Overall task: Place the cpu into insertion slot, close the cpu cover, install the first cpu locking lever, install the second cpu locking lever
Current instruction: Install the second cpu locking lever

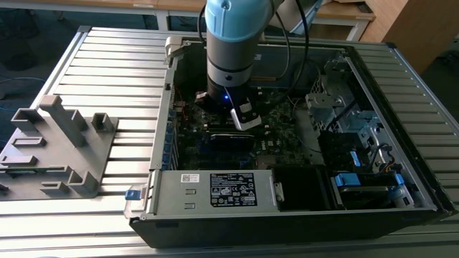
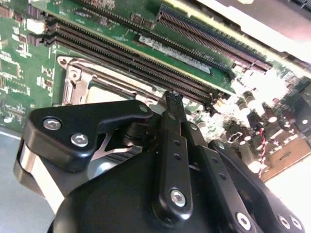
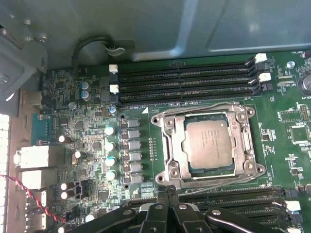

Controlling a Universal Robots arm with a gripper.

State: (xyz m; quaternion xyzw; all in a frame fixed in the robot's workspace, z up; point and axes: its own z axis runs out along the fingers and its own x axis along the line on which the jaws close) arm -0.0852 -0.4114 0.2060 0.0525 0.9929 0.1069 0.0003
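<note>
Gripper [image 3: 167,193] clenched, empty, just beside closed cpu cover [image 3: 171,150]; cpu [image 3: 209,141] seated. Lever stage, apparently; precise fingertip push needed.

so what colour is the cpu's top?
Dull silver-grey, framed by the shiny silver cover; the cpu shows best in the first wrist view.

The open computer case [image 1: 287,177] is viewed from above and a little away in the exterior view. The motherboard [image 3: 87,145] is seen closely in both wrist views, with the insertion slot [image 3: 209,145] shared.
</note>
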